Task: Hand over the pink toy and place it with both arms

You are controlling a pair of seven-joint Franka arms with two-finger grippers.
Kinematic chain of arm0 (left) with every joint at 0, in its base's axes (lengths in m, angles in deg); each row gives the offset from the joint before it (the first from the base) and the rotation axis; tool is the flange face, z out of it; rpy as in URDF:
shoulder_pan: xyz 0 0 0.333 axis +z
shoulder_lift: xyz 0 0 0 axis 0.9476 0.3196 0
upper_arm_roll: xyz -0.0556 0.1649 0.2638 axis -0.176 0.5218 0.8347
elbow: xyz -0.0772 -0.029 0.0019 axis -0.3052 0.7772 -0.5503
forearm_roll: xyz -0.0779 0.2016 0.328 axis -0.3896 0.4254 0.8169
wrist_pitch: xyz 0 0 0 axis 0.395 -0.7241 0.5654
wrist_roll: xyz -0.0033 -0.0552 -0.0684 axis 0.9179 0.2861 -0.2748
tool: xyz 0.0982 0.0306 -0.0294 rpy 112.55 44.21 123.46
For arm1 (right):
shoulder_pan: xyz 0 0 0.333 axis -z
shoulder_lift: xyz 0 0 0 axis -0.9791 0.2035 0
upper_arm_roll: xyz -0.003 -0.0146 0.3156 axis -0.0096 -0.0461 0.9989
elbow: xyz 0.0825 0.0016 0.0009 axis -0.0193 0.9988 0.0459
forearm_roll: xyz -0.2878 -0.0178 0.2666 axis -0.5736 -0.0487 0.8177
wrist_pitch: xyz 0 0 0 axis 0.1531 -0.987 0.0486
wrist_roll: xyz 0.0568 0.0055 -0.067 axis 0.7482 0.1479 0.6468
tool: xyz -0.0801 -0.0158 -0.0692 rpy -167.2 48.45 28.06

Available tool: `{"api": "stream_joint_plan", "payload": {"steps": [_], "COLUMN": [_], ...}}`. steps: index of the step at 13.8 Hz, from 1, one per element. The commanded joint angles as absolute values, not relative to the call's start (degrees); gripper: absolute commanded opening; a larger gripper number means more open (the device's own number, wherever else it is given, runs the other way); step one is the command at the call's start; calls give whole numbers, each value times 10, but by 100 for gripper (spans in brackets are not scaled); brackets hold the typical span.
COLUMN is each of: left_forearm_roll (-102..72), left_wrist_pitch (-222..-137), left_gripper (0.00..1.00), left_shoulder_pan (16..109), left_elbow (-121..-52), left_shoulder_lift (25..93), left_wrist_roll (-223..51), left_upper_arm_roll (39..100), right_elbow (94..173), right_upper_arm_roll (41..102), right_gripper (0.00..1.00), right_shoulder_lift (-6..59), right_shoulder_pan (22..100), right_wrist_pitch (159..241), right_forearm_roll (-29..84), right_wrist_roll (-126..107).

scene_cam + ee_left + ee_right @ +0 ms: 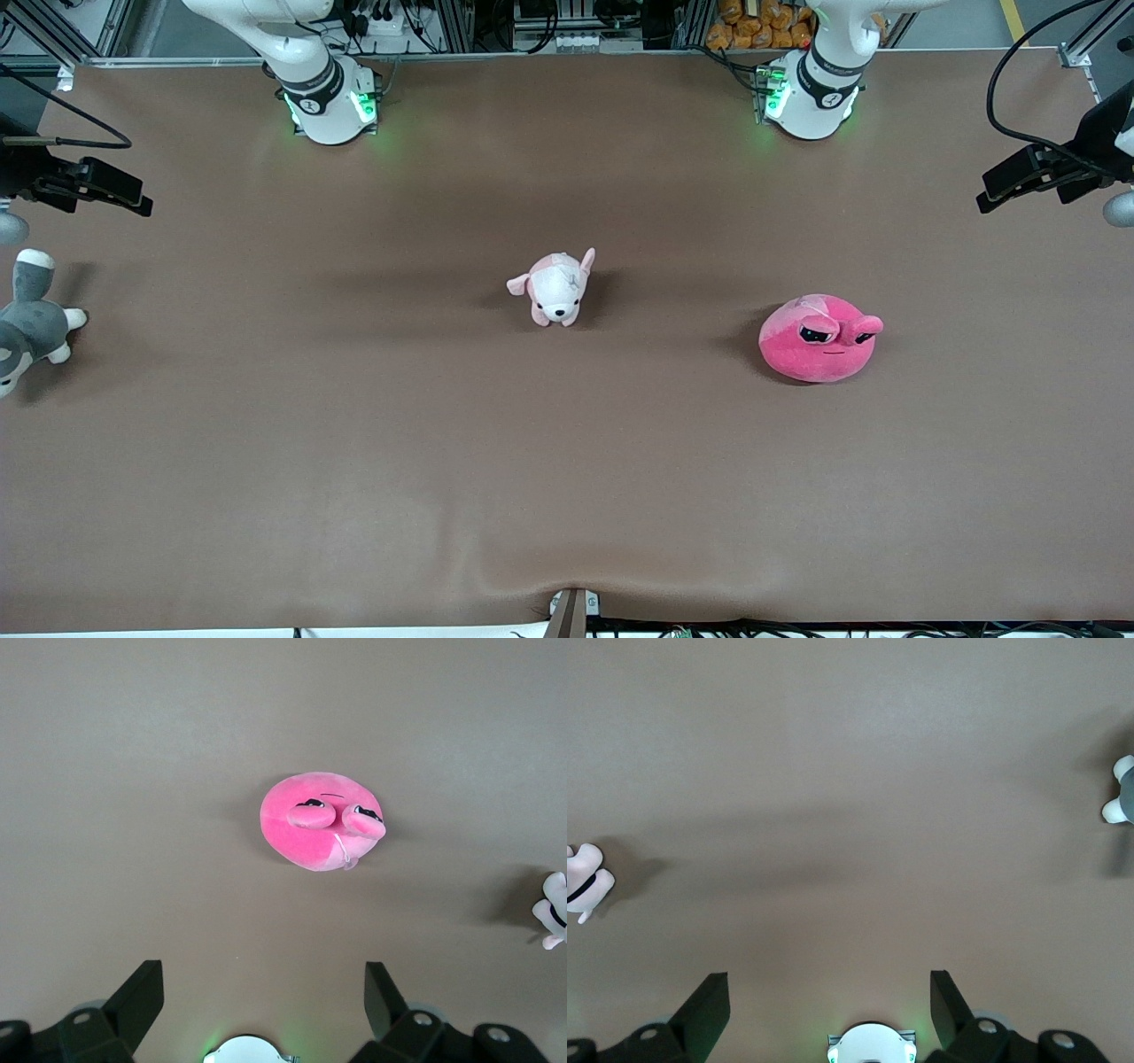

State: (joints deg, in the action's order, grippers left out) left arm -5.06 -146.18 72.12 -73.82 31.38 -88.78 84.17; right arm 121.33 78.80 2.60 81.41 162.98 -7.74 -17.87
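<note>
Table [354, 487]: the pink toy [817, 338] sits toward my left arm's end, upright, touching nothing. My left gripper [264, 1001] hangs high over it, my right gripper [829, 1001] over bare cloth; both are spread apart, empty.

Table [354, 461]: pink toy [817, 339], puppy [556, 288], grey plush [28, 321].
</note>
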Motion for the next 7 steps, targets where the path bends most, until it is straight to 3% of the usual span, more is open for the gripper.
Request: {"api": "stream_joint_plan", "payload": {"steps": [1, 7], "left_forearm_roll": [-38, -38], "left_wrist_pitch": [-1463, -1460], "left_gripper": [100, 100], "left_shoulder_pan": [721, 722], "left_elbow": [-732, -735], "left_shoulder_lift": [314, 312], "left_wrist_roll": [-890, -890], "left_upper_arm_roll": [838, 838], "right_elbow": [1224, 1223], "right_upper_arm_roll": [787, 787], "right_gripper": [100, 100], "right_shoulder_lift": [18, 19], "right_shoulder_pan": [811, 812], "right_wrist_pitch": [1636, 1636], "right_forearm_roll": [-86, -86], "right_wrist_roll": [-181, -180]}}
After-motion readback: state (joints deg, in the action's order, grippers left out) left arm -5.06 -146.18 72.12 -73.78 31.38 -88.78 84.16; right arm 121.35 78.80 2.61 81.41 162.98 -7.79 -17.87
